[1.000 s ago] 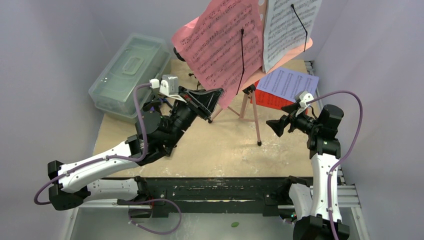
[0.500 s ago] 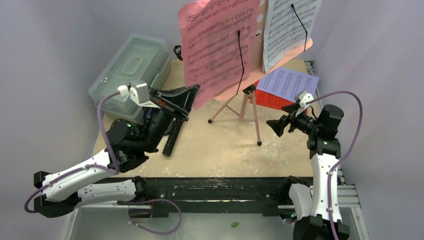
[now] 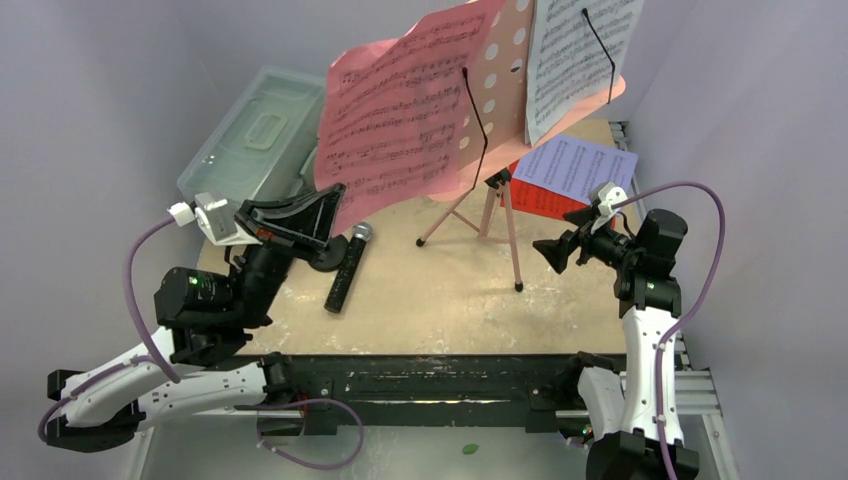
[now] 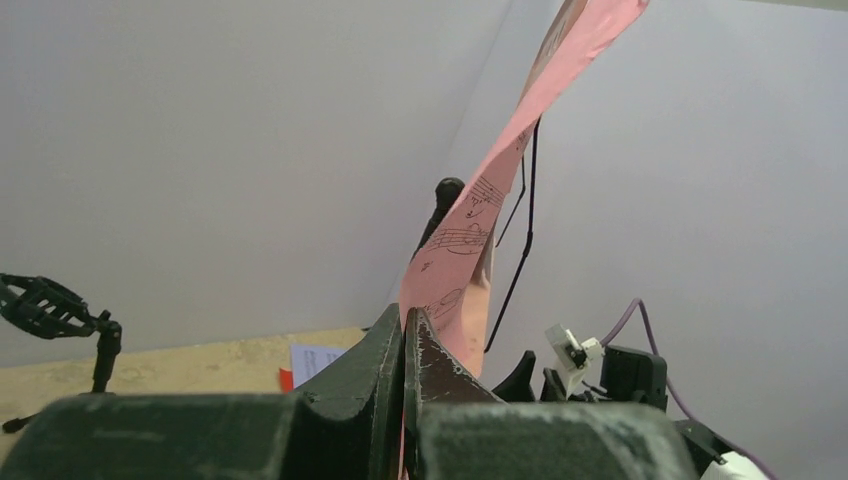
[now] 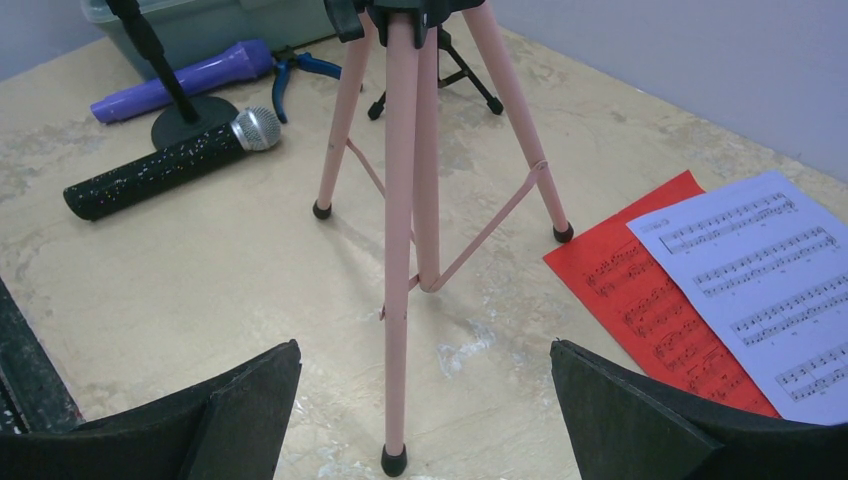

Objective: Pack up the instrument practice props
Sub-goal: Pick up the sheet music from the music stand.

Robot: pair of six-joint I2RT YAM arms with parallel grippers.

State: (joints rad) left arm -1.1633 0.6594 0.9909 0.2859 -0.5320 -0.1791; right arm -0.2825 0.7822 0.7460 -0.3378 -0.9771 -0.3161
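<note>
Two arms in frame, only one loaded.

Top view: left gripper (image 3: 322,203) is pressed together on the lower left corner of the pink sheet-music page (image 3: 400,110). The page bows out leftward from the pink perforated rack (image 3: 502,60), with its right part under the black wire retainer (image 3: 472,115). White page (image 3: 580,60) sits on the rack's right half. Lilac page (image 3: 578,165) overlaps red page (image 3: 533,200), both flat on the table (image 3: 440,290). Right gripper (image 3: 553,252) hangs near them, jaws spread, holding nothing. Black-silver microphone (image 3: 344,272) lies beside the left arm.

Left wrist view: the left gripper (image 4: 404,335) has the paper edge sandwiched between its closed jaws. The pink sheet-music page (image 4: 478,215) curves up and away.

Right wrist view: right gripper (image 5: 422,348) is wide open and empty, facing the rack's tripod legs (image 5: 400,200). Purple microphone (image 5: 190,80) lies beyond, beside blue-handled pliers (image 5: 305,64).

Handling, my judgement: the page is light, limp and easily torn, and a corner pinch gives little control. The retainer may drag on it, so pull along the sheet's plane rather than across it. The rack looks top-heavy, so hold it at the stem.
</note>
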